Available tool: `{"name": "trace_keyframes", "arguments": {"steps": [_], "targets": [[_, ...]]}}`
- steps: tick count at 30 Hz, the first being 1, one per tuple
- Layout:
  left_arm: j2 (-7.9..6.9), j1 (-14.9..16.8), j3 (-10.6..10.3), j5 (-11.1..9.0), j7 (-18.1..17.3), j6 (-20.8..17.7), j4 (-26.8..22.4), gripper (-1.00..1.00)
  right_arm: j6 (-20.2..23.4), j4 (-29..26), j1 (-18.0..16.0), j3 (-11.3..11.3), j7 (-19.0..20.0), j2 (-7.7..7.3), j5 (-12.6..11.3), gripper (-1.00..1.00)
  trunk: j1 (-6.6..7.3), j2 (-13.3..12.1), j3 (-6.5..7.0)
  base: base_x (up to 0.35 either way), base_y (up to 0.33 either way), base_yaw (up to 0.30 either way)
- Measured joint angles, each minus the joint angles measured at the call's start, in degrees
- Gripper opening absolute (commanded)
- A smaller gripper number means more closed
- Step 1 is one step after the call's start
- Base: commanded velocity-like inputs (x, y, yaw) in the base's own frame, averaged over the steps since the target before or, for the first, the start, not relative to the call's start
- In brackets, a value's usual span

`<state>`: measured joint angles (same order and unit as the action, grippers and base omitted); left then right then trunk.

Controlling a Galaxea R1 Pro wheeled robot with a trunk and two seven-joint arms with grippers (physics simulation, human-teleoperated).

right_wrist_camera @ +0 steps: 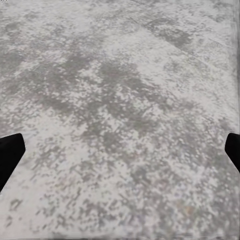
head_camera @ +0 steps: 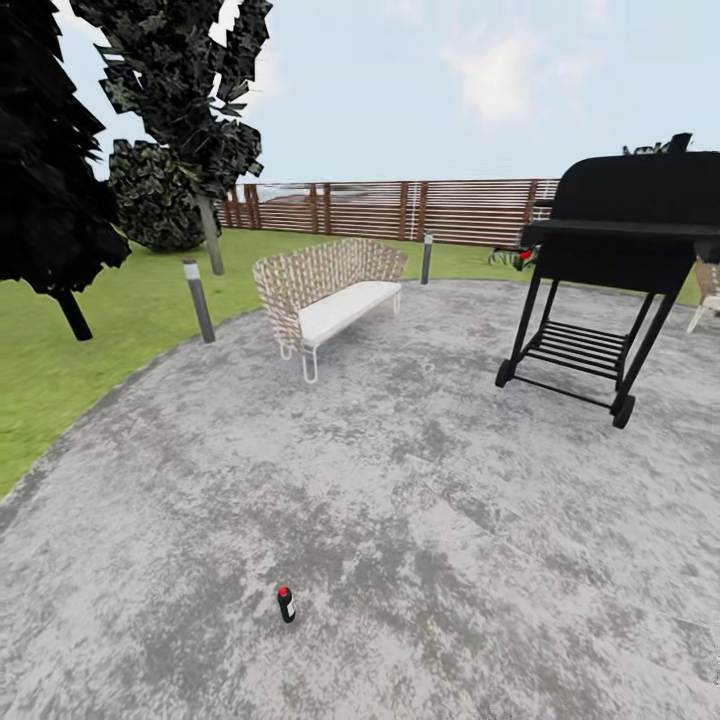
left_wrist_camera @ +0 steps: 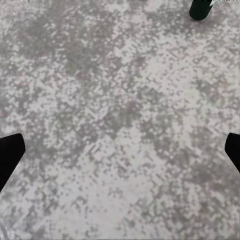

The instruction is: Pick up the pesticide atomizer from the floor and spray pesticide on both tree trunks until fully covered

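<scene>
Head view: we see the pesticide atomizer standing upright on the floor, low in the picture and a little left of centre, well apart from everything else. It reads as a small dark bottle with a red top.
Head view, surroundings: further off stand a wicker bench with a white cushion, a black grill on wheels to the right, two short bollard lights at the paving's edge, and a slatted wooden fence behind the lawn. Dark-leaved trees rise at the left; we can pick out one pale trunk here.
Left wrist view: grey mottled paving below, with the left hand showing as two dark fingertips at opposite edges, so its jaws stand wide apart and hold nothing. A dark rounded object at the edge of this view may be the bottle's base; we cannot be sure.
Right wrist view: the same paving, and the right hand likewise spread wide and empty.
Step in hand: we judge this to be the approach; the bottle is not yet picked up.
Next move: we would bring a hand down around the bottle's body while it stays upright, since a nudge could tip it.
Writing: no label or brand is legible at this size.
</scene>
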<state>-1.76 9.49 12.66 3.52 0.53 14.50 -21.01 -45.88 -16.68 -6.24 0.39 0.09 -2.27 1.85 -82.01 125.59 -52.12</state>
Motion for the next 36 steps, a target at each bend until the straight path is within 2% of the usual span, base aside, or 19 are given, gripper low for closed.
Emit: {"name": "trace_keyframes", "arguments": {"steps": [11,22,25,27,28,29,30,31,32,33,34,35,36], "targets": [[0.00,0.00,0.00,0.00,0.00,0.00,0.00,1.00,0.00,0.02,0.00,0.05,0.00,0.00,0.00,1.00,0.00,0.00,0.00,0.000,0.300,-0.267],[-0.04,0.36,0.07,0.21,0.07,0.08,-0.63,1.00,0.00,-0.08,0.00,-0.09,-0.20,0.07,-0.03,1.00,0.00,0.00,0.00,0.000,0.086,-0.031],[-0.07,1.41,0.03,0.16,0.06,0.10,-1.01,1.00,0.07,-1.31,-0.12,-0.12,-0.24,0.07,-0.10,1.00,0.00,0.00,0.00,0.000,0.004,-0.001],[0.02,5.10,-0.34,0.38,-0.03,0.53,-1.07,1.00,0.30,-4.17,-1.12,-0.12,-0.20,0.09,-0.04,1.00,0.00,0.00,0.02,0.000,0.001,0.000],[0.25,8.40,-0.59,0.60,-0.26,0.79,-0.62,1.00,3.03,-7.10,-3.59,-0.07,-0.20,0.14,-0.01,1.00,0.00,0.00,-0.02,0.000,0.000,0.000],[0.32,12.96,-0.64,0.68,-0.30,0.82,-0.58,1.00,4.76,-7.81,-7.34,-0.02,-0.22,0.15,-0.02,1.00,0.00,0.00,0.02,0.000,0.000,0.000],[0.36,12.94,-0.62,0.74,-0.31,0.81,-0.57,1.00,5.72,-8.06,-7.31,-0.04,-0.23,0.15,-0.04,1.00,0.00,0.00,0.00,0.000,0.000,0.000],[0.45,13.89,-0.63,1.05,-0.29,0.81,-0.55,1.00,7.61,-8.55,-8.91,0.00,-0.26,0.16,-0.05,1.00,0.00,0.00,0.02,0.000,0.000,0.000],[0.43,17.01,-0.67,2.37,-0.17,1.04,-0.48,1.00,14.10,-9.44,-12.62,0.00,-0.34,0.12,-0.04,1.00,0.00,0.00,-0.01,0.000,0.000,0.000],[0.45,18.19,-0.73,2.51,-0.22,1.20,-0.46,1.00,14.83,-9.57,-18.24,0.01,-0.35,0.11,-0.03,1.00,0.00,0.00,0.02,0.000,0.000,0.000],[0.49,18.16,-0.73,2.59,-0.37,1.33,-0.44,1.00,15.15,-9.65,-18.60,0.02,-0.29,0.10,-0.05,1.00,0.00,0.00,0.01,0.000,0.000,0.000],[0.96,18.37,-3.73,3.62,-0.41,1.51,-0.44,1.00,15.53,-10.13,-19.43,0.12,-0.01,-0.13,-0.04,1.00,0.00,0.00,0.01,0.000,0.000,0.000],[1.04,18.47,-4.91,3.95,-0.26,1.54,-0.44,1.00,15.58,-10.11,-19.57,0.14,0.02,-0.24,-0.03,1.00,-0.21,0.39,-0.17,0.000,0.000,0.000]]}}
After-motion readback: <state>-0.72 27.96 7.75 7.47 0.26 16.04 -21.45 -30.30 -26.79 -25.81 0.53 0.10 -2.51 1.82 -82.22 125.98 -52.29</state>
